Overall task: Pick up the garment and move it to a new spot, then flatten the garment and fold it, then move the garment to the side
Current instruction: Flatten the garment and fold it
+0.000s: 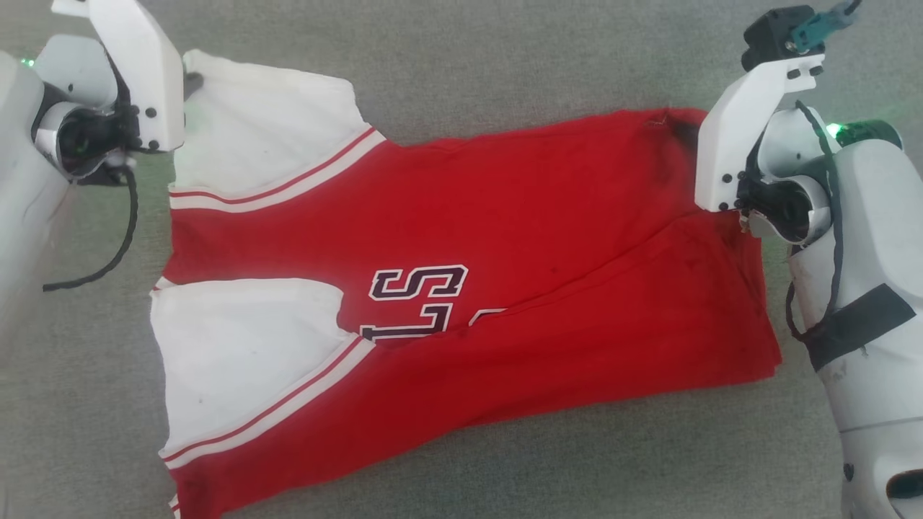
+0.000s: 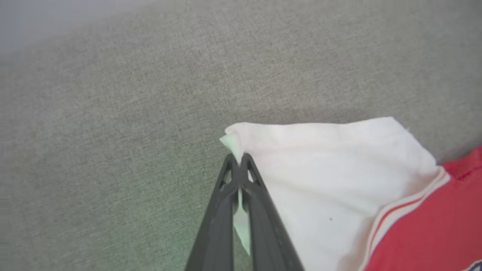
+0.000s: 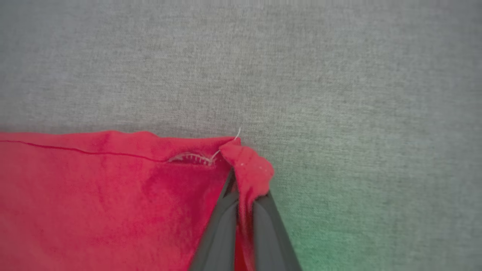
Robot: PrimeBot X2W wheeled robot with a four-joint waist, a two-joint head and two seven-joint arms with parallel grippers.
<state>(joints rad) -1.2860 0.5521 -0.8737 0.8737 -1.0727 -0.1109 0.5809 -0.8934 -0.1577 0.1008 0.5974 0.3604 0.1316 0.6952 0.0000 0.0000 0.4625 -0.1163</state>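
the garment (image 1: 548, 216) is soft matt knit cloth. the grey surface (image 1: 505, 58) under it is coarse woven fabric. the left tool (image 2: 238, 162) is matt dark plastic; the arm shells (image 1: 872, 389) are smooth white plastic.

The garment (image 1: 505, 209), a red jersey with white sleeves, striped trim and partly hidden black lettering, is lying across the grey surface (image 1: 505, 58), creased diagonally, sleeves toward its left.
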